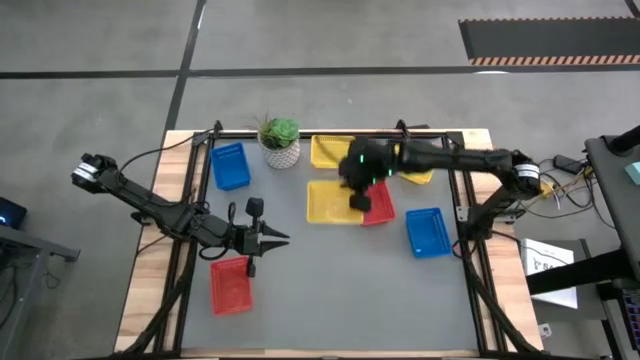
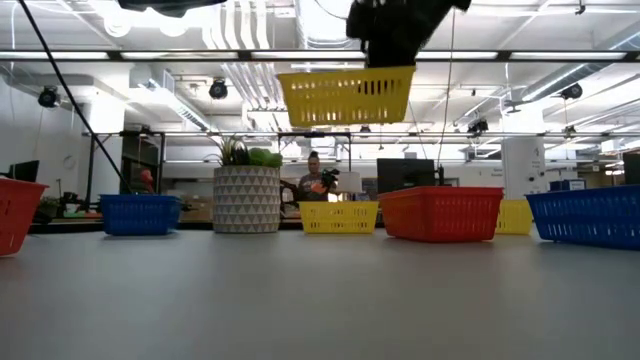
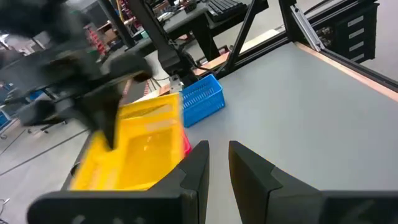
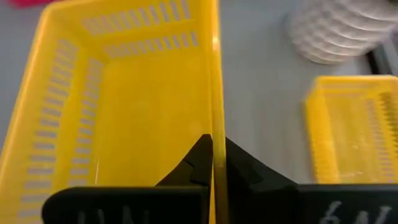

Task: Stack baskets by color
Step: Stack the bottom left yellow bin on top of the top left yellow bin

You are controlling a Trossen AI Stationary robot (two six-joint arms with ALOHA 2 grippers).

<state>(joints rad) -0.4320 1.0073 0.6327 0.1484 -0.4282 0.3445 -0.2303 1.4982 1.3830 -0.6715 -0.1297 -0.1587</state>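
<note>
Aloft, right claw (image 4: 213, 163) pinching yellow basket (image 4: 124, 106) rim

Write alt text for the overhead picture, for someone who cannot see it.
Seen from above, the right hand holds a yellow basket over the middle of a grey table. Red and blue baskets, two other yellow baskets and a small potted plant lie scattered around it. The left hand waits beside a red basket.

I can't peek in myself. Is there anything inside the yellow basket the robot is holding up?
No. The lifted yellow basket, pinched at its wall by the right tool, shows a bare floor; only the strip behind the fingers is hidden.
</note>
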